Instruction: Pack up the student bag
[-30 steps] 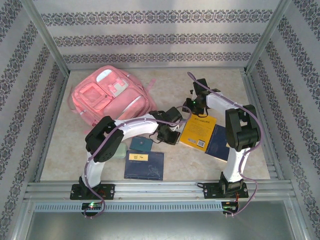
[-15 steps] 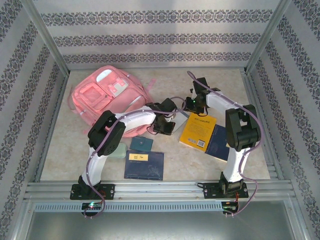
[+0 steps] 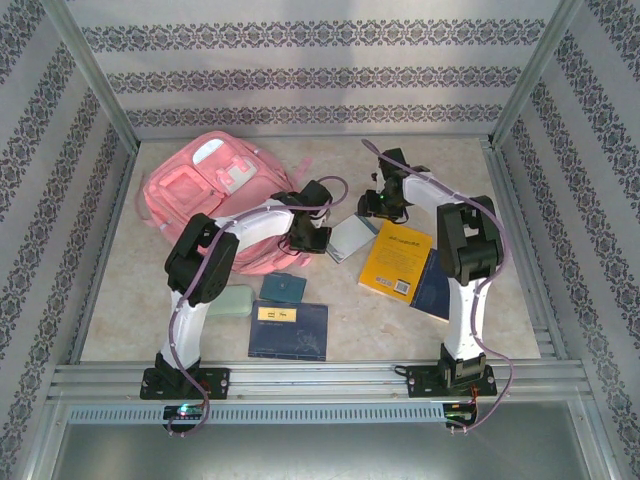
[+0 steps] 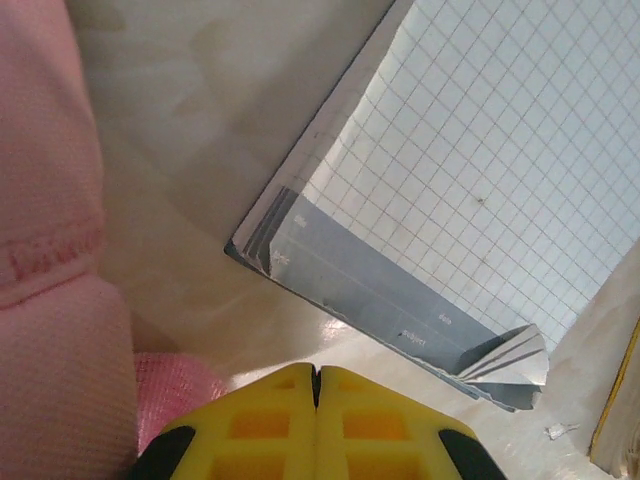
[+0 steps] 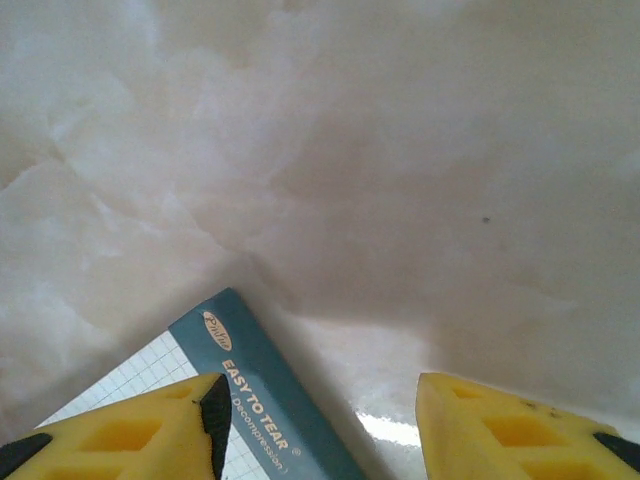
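Pink fabric first: the student bag (image 3: 215, 195) lies flat at far left of the table (image 3: 330, 165), front pockets up. Can't tell from the top view if the main zip is open.

Just right of it, the left gripper (image 4: 316, 372) is closed tight, fingers pressed together, holding nothing. It sits low betw. the bag's edge and the graph-paper pad (image 4: 470, 170). Pad lies flat on the table, one corner curled, grey header strip toward that gripper.

The right gripper (image 5: 320, 400) hangs over the pad's far-right corner w/ jaws apart, nothing betw. them. The teal "EASY TO TEAR" binding strip (image 5: 262, 385) sits by one finger.

Further right, a yellow book (image 3: 397, 258) overlaps a dark blue book (image 3: 440, 285).

Step in hand, as I read it: get the pad up & into the bag. To do it well:
- **Lift:** pad is thin & flat, so a pinch from straight above prob. fails. Work a finger under the bound edge, or use the closed left gripper to brace the opp. side so the edge rides up.
- **Grip:** take the stiff binding, not loose sheets, else pages fan or tear.
- **Bag:** it needs an open mouth first. Soft fabric will likely sag, so one arm shd hold it open while the other feeds the pad in, bound edge leading.
- **Arms:** they're close together here, so mind a clash.
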You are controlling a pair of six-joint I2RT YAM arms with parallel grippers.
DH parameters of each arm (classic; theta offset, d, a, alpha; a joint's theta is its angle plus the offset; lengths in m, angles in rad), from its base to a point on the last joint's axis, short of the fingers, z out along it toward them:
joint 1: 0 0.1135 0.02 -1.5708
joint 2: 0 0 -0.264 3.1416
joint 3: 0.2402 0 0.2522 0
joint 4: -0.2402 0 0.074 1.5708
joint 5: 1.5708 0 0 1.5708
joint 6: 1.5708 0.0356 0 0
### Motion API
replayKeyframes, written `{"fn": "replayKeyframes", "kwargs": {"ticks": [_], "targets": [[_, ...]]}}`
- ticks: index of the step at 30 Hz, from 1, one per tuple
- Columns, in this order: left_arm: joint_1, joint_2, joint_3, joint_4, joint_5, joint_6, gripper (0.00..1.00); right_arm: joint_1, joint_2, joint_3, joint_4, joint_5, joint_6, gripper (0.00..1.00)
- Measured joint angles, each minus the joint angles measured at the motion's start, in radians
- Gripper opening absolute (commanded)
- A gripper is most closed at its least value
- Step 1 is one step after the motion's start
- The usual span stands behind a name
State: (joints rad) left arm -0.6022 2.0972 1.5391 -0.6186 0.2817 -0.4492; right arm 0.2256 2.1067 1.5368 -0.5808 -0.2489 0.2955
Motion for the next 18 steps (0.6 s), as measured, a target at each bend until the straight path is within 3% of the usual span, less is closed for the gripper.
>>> {"fn": "replayKeyframes", "kwargs": {"ticks": [18], "targets": [[0.000,0.006,-0.016,0.000,0.040,-0.033,0.00,0.042,0.012,-0.012,-0.044,-0.131,-0.056,0.49]]}}
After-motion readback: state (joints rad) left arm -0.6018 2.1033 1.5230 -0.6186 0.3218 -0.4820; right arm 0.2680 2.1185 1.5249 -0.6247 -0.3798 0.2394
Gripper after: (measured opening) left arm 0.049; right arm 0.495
